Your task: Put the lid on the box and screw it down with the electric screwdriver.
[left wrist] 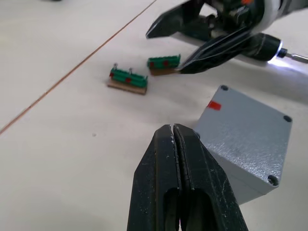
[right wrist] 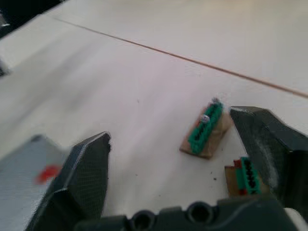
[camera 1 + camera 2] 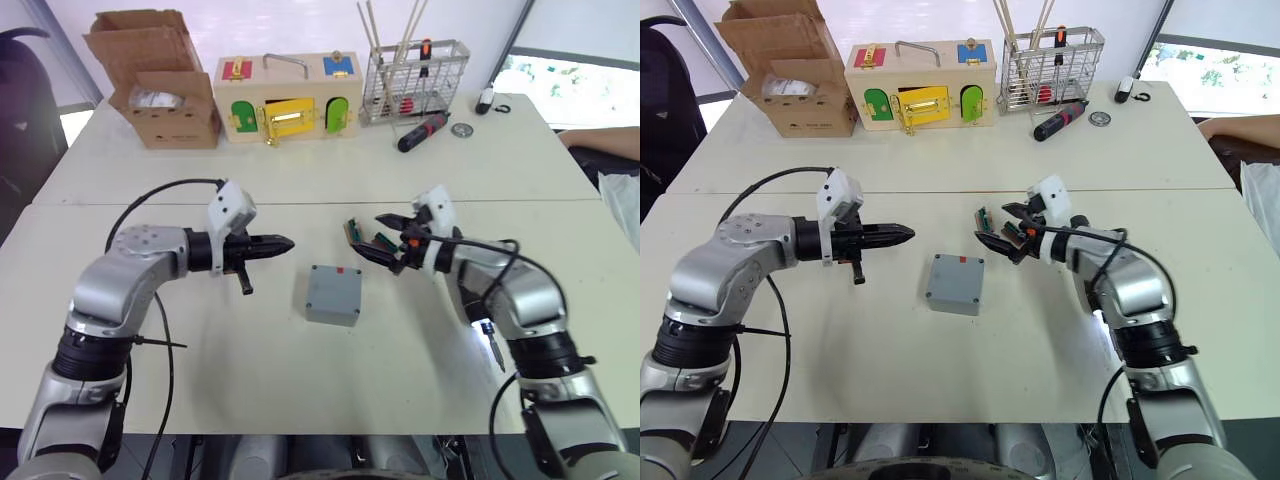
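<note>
Left claw (image 3: 285, 243) pinched together, empty, just beside box (image 3: 334, 294). Right claw (image 3: 378, 234) spread apart over green terminal blocks (image 2: 204, 129) on worktop (image 3: 300, 180).

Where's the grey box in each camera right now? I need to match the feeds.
Left eye: the box sits centre, between both grippers.
Right eye: centre, same spot.
Left wrist: beyond the shut fingertips.
Right wrist: at the frame edge.
Shared landmark: its red mark.

the pale surface (image 3: 840, 340) carries the grey box (image 3: 954, 284), two green connector blocks (image 1: 128, 79), a carton (image 3: 790, 70), a latch box (image 3: 921, 83) and a wire rack (image 3: 1050, 68).
</note>
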Robot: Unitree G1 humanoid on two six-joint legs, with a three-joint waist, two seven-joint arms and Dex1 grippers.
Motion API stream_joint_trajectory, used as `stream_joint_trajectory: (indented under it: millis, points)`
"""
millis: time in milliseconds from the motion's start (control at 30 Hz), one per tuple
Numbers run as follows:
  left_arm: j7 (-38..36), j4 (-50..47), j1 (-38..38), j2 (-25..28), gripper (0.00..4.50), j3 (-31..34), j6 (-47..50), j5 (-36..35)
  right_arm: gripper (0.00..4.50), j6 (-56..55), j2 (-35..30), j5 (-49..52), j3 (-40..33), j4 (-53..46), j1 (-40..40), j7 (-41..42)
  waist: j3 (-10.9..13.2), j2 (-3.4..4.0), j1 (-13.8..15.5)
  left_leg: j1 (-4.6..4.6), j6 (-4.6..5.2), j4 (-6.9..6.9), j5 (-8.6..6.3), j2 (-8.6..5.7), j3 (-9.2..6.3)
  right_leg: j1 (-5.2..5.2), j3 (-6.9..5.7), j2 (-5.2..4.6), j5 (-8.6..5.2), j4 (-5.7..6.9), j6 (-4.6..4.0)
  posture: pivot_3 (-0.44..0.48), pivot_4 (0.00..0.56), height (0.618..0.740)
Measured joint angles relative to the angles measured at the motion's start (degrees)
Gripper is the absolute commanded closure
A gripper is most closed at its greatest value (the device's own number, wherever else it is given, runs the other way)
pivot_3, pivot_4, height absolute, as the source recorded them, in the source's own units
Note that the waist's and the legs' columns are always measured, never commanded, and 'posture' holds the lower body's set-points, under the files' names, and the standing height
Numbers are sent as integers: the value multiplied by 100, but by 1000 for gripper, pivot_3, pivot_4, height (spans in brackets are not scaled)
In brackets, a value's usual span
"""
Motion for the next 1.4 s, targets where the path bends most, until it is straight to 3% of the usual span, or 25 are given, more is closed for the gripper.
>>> stream_joint_trajectory:
  millis: [133,767,833,933,967,1400]
  points:
    - [204,-243,181,-34,4500,5,115,-99,2502,-428,393,-302,70,407,-61,-266,0,0,-1,-16,-22,3,12,0,0,-16,0,0,0,2,0,0,150,740]
    - [367,-346,302,31,4500,-74,101,-154,2502,-811,674,-743,72,811,-170,-474,0,0,-8,-16,-22,2,12,0,0,-17,-1,1,0,2,0,0,150,740]
    - [369,-344,302,31,4500,-105,87,-151,3018,-811,682,-753,70,847,-170,-501,0,0,-9,-16,-22,2,12,0,0,-17,-1,1,0,2,0,0,150,740]
    - [368,-341,301,30,4500,-139,77,-146,4281,-814,693,-796,64,859,-172,-516,0,1,-12,-16,-22,2,12,0,0,-17,-1,2,0,3,0,0,150,740]
    - [368,-339,301,30,4500,-150,75,-146,4461,-817,700,-801,58,869,-175,-525,0,1,-12,-16,-22,2,12,0,0,-17,-1,2,0,3,0,0,150,740]
    - [367,-278,301,-7,4500,-178,-44,-127,4461,-812,746,-792,-92,919,-234,-614,0,1,-11,-16,-22,2,12,0,1,-17,0,1,0,3,0,0,150,740]
